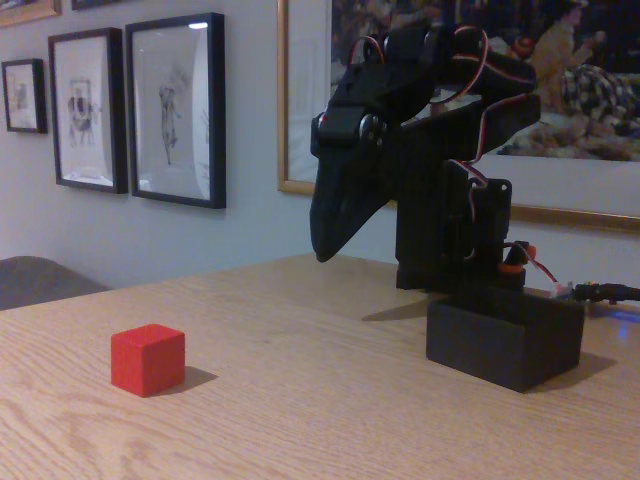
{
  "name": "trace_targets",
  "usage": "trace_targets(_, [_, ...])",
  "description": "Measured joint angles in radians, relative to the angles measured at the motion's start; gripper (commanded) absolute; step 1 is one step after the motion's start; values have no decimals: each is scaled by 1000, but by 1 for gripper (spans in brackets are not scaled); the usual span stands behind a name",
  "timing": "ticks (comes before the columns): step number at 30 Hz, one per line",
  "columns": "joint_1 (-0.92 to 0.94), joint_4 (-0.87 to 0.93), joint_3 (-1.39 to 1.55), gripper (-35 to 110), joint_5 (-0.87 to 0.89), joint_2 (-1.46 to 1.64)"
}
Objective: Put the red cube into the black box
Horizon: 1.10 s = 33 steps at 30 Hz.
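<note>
Fixed view shows the red cube [148,360] sitting alone on the wooden table [300,400], well left of the black box [505,343]. Folded above, the gripper [327,240] points down empty, its fingers apparently together, though I cannot tell.

One red cube [147,359], one black box [505,338], one arm [420,130], six framed pictures [176,110].

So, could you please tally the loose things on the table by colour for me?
Red: 1, the red cube
Black: 1, the black box
Total: 2
</note>
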Motion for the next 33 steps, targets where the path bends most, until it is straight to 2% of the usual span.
trace_targets(3, [-9, 109, 63, 0, 5, 66])
trace_targets(5, [-11, 120, 66, 0, 3, 218])
trace_targets(8, [-11, 137, 71, 0, 3, 285])
trace_targets(33, [21, 132, 64, -2, 3, 281])
